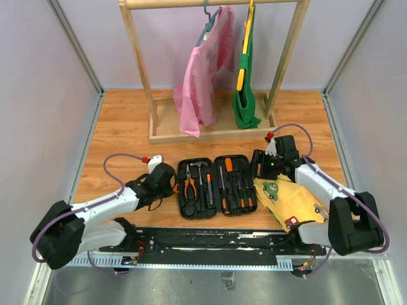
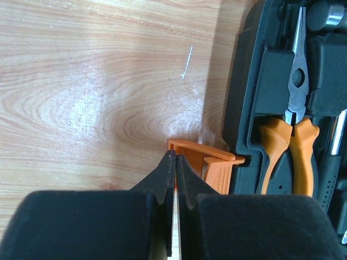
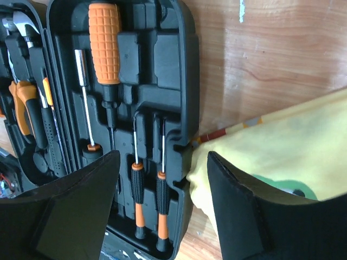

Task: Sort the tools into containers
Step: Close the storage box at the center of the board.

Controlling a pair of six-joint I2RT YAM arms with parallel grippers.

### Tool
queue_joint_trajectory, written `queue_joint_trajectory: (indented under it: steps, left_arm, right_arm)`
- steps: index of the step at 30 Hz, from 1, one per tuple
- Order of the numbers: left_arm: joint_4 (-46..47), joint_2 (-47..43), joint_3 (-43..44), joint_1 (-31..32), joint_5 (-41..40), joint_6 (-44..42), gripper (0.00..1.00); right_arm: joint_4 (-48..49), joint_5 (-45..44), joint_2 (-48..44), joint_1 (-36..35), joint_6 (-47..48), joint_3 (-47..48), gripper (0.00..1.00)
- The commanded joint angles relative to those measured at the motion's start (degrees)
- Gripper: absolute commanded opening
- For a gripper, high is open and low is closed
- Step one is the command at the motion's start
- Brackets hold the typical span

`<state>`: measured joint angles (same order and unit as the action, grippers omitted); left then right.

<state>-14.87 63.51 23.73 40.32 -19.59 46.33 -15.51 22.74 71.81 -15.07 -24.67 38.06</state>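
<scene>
The left gripper (image 2: 176,161) is clenched on nothing, its tips pressed together right at the orange latch (image 2: 203,165) on the left edge of the black case (image 2: 248,81); whether they touch the latch I cannot tell. The right gripper (image 3: 164,160) is released, its fingers (image 3: 81,206) wide apart above the case's right edge and holding nothing; the yellow cloth (image 3: 282,141) lies just beside it on the wooden table (image 2: 97,81).

The case lies open and flat between the two grippers. The orange-handled pliers (image 2: 290,157) and the hammer (image 2: 327,13) sit in slots of the left half, just beyond the left gripper; the big orange screwdriver (image 3: 103,43) and two small screwdrivers (image 3: 138,189) sit in the right half, under the right gripper.

No tool shows loose on the table, so the sorting looks finished or nearly so; a few moulded slots seem bare, though perhaps nothing belongs in them. What is left, probably, is folding the halves together and snapping the latch.
</scene>
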Motion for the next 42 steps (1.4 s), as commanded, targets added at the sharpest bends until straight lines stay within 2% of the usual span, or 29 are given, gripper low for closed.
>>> queue_joint_trajectory:
  steps: [1,7,13,20,24,34,42]
  left_arm:
    - [-2.5,1.9,-0.9,0.6,2.0,-0.4,0.03]
    - [-2.4,2.1,-0.9,0.6,2.0,-0.3,0.03]
    - [-2.1,3.0,-0.7,0.6,2.2,-0.5,0.02]
    - [-1.8,3.7,-0.4,0.6,2.6,-1.1,0.02]
    - [-1.8,3.8,-0.4,0.6,2.7,-1.2,0.02]
    - [-1.0,5.5,0.1,0.6,3.1,-1.7,0.02]
    - [0.1,6.5,0.2,0.6,3.7,-1.4,0.02]
  right_arm:
    - [7.5,11.3,3.7,3.4,1.1,-2.0,0.66]
    - [14.8,17.9,8.2,4.3,-1.5,-5.0,0.66]
    - [18.6,20.3,8.5,4.3,-3.6,-6.8,0.64]
    - [14.5,20.6,0.9,3.2,-3.2,-4.8,0.63]
    - [13.5,24.8,-1.0,1.6,-4.2,-1.6,0.63]
    - [11.7,24.3,-4.9,-6.8,-8.0,3.3,0.64]
    - [10.5,20.2,-4.0,-14.5,-9.1,7.6,0.64]
